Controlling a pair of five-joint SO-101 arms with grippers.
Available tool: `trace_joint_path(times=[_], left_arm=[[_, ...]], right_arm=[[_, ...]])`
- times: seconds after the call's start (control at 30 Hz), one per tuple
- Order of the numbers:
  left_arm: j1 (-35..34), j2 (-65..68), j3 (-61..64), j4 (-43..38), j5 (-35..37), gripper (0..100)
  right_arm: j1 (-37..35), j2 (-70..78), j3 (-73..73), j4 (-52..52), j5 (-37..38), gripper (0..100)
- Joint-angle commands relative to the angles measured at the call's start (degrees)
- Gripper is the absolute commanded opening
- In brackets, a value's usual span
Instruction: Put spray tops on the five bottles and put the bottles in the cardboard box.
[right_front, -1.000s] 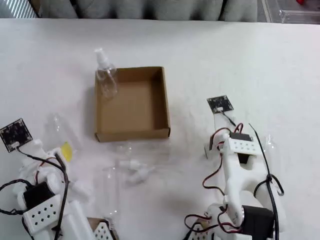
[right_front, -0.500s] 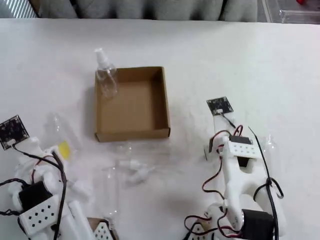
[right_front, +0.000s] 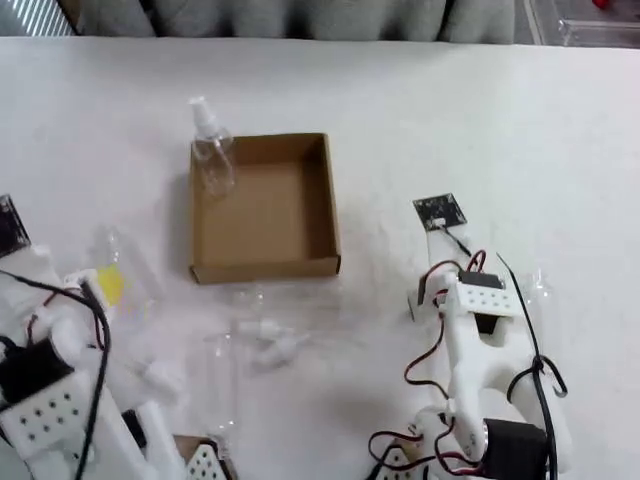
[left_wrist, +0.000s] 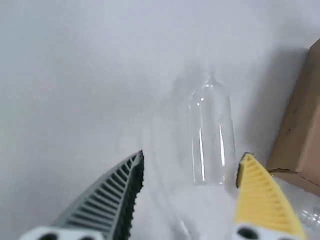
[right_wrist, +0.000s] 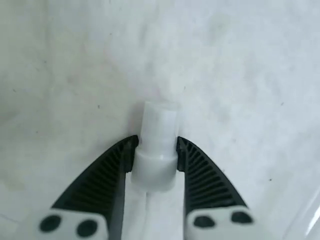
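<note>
The left gripper (left_wrist: 192, 156), jaws spread, had been drawn farther from the cardboard box (right_front: 265, 268), leaving an uncapped bottle (left_wrist: 210, 135) ungrasped near that box. A spray top (right_wrist: 159, 120) was kept pinched by the right gripper (right_wrist: 156, 141); capping was judged delayed.

White table (right_front: 450, 110) — cardboard box (right_front: 265, 268), bottles (left_wrist: 212, 135), spray tops (right_front: 272, 340)

One capped bottle (right_front: 212, 152) is standing at a far corner of the cardboard box (right_front: 265, 268). Spray tops (right_front: 280, 348) are lying on the bench (right_front: 500, 120) nearby.
</note>
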Motion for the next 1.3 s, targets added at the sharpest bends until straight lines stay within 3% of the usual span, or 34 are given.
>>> trace_joint_path(times=[0.0, 0.43, 0.7, 1.27], left_arm=[[0.7, 15.4, -8.8, 0.2, 4.3, 29], [3.5, 33.4, -12.4, 0.0, 18.5, 29], [6.5, 36.3, -11.6, -0.6, 19.3, 29], [10.1, 41.1, -12.2, -10.6, 19.3, 29]], right_arm=[[-0.2, -1.1, -0.4, -0.9, 0.7, 1.5], [-0.6, -1.0, -0.3, -2.1, 0.7, 1.5], [-0.7, -1.0, -0.3, -2.1, 0.7, 1.5], [-1.6, -1.0, 0.1, -2.9, 0.7, 1.5]])
